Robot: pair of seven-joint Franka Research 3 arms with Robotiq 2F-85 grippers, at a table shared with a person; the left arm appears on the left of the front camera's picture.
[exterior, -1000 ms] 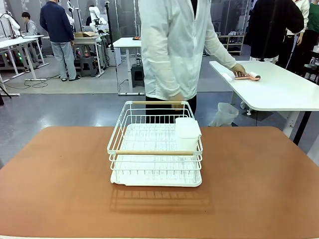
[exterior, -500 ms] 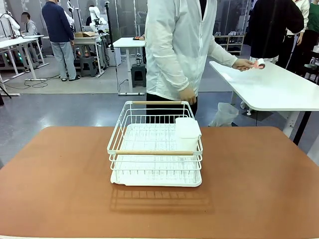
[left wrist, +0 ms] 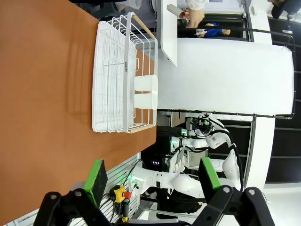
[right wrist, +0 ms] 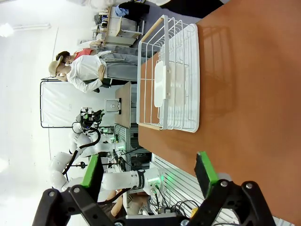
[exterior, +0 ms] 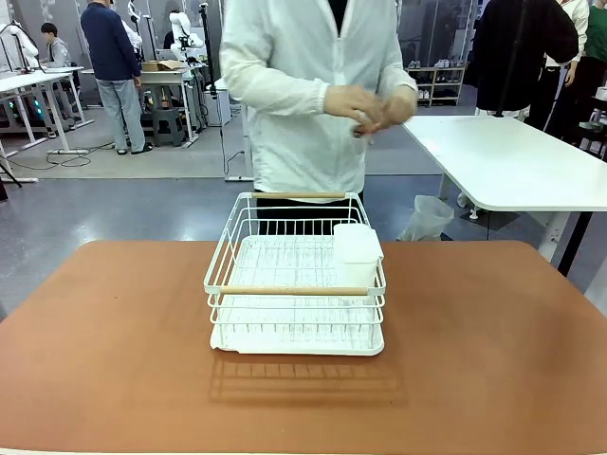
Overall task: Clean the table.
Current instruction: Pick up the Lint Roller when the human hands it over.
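Two grippers hang released, jaws spread wide with nothing between the green pads: the left gripper [left wrist: 153, 169] and the right gripper [right wrist: 148, 165], each looking along its own side of the large reddish-brown table [exterior: 493, 341] with its smooth matte top and rounded corners. That table lies between the robot and the person, taking up the near half of the front view. At its middle, toward the far edge, it carries a white wire dish rack [exterior: 294, 313].

My judgement is that the table is heavy, rigid and not a thing to grip at all. Cleaning it likely means wiping the flat top (a cloth should slide easily on that finish) or lifting off what stands on it. The rack looks light and stiff. Its pale wooden bar [exterior: 294, 290] along the near rim seems the best hold, though the tray under it might slip loose. A white plastic box [exterior: 357, 244] hangs on the rack's right side.

From the front, the whole top and the person's hands [exterior: 375, 106] can be read, brought together at chest height around a small pale object too blurred to name. The wrist views add the spread fingers and the rack's long sides, seen sideways.
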